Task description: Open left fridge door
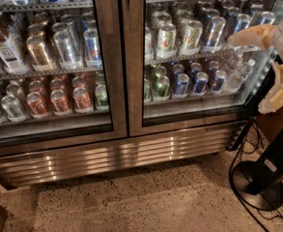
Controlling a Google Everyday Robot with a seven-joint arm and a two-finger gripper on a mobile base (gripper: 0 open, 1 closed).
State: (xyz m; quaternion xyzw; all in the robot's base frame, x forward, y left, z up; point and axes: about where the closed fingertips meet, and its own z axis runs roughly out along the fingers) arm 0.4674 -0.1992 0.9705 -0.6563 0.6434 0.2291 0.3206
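Speckled tan floor (146, 202) fills the bottom of the frame. The fridge (117, 156) rises from it and takes up most of the view, with a ribbed steel grille along its base. The left fridge door (113, 57) covers the left half of the frame, and its steel edge meets the right door (136, 57) at a dark seam just left of centre. It sits flush with its twin and shows no gap.

Behind its glass, wire shelves hold silver cans (63, 45) in the upper row and red and orange cans (59, 100) in the lower row. A bottle (3, 45) with a white cap stands at the far left edge. Behind the right door's glass are blue and green cans (189, 81), with clear bottles (237, 71) at the right end.

The robot's jaws are at the right edge of the frame, in front of the right door's outer side and well apart from the left door. Its two cream fingers (249, 35) are spread wide. One reaches left across the glass and the other hangs down and left below it, with nothing held between them.

In the lower right corner stands a black pole on a round base (259, 182), with dark cables (237, 153) trailing beside it.
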